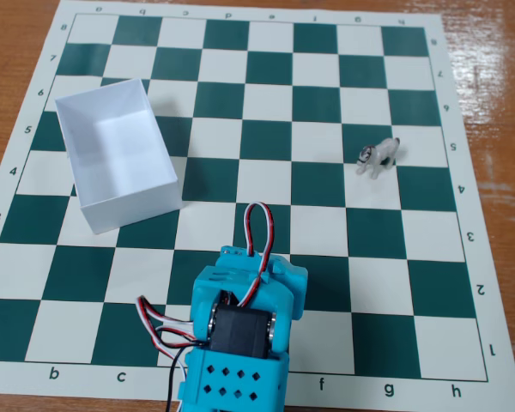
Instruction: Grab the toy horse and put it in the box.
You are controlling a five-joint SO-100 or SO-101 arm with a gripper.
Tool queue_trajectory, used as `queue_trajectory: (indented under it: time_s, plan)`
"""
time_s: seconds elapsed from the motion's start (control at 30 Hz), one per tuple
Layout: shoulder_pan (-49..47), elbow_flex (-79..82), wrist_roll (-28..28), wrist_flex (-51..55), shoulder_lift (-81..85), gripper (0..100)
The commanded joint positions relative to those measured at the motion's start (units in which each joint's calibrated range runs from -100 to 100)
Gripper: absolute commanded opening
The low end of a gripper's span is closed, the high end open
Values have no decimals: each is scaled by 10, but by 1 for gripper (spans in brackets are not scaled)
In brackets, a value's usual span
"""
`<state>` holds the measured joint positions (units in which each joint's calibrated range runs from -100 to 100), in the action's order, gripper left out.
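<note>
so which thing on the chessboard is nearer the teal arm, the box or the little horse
The white box: its near corner sits just up and left of the arm's top in the camera view. The toy horse stands farther off to the right, on a white square.

You've got a green-and-white chessboard mat point(326, 184) lying flat on a brown wood-grain worktop point(498, 51), with file letters and rank numbers printed along its pale border, slightly skewed in the camera view.

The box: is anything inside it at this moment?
The box looks empty, its white floor bare; the near wall hides a strip of it. The toy horse stands on the chessboard, well apart.
</note>
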<state>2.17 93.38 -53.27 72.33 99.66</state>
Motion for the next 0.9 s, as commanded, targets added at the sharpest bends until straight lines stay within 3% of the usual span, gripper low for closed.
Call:
queue_trajectory:
  time_s: [0.0, 0.87]
  plan:
    - [7, 1, -13, -18, 3, 2]
    - [5, -33, -15, -34, 3, 2]
